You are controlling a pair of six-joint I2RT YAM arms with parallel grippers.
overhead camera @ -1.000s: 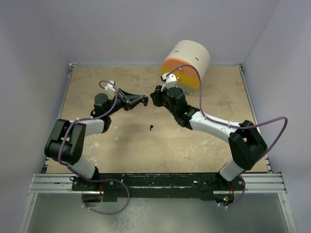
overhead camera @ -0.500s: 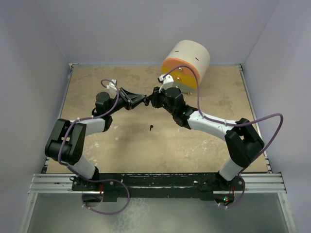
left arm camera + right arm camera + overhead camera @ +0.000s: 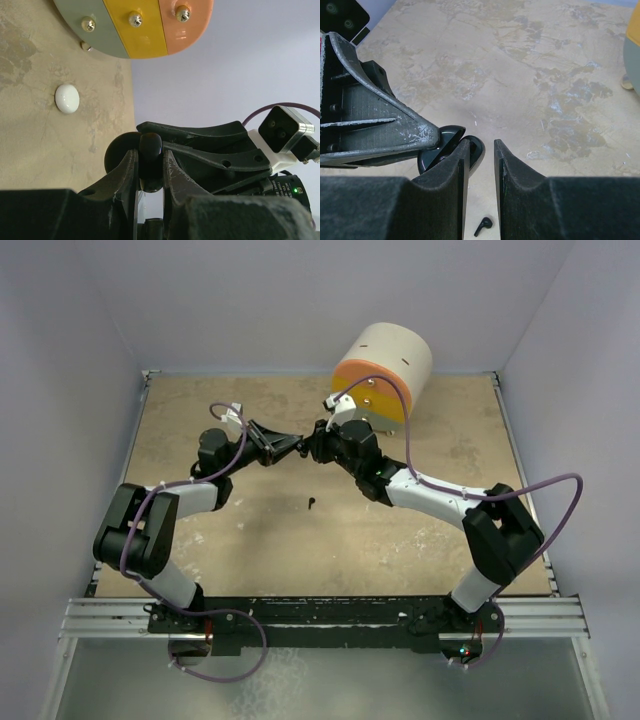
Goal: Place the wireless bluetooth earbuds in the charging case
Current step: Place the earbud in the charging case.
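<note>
My left gripper (image 3: 298,445) (image 3: 150,157) is shut on the black glossy charging case (image 3: 150,165) and holds it above the table. In the right wrist view the case (image 3: 477,150) stands open like a clam, its lid beside the left gripper's finger. My right gripper (image 3: 317,446) (image 3: 481,147) is open and empty; its left finger rests against the case, tip to tip with the left gripper. One small black earbud (image 3: 311,504) (image 3: 482,226) with a stem lies on the table below the grippers. No other earbud shows for certain.
The cream-and-orange cylindrical drawer unit (image 3: 382,370) (image 3: 135,25) stands at the back, just behind the right gripper. A white oval piece (image 3: 67,98) lies on the table near its base. Walls close the table on three sides.
The two grippers have closed in on each other: the right one moved left and the left one slightly right, until their tips meet at the case. The black earbud has not moved.
</note>
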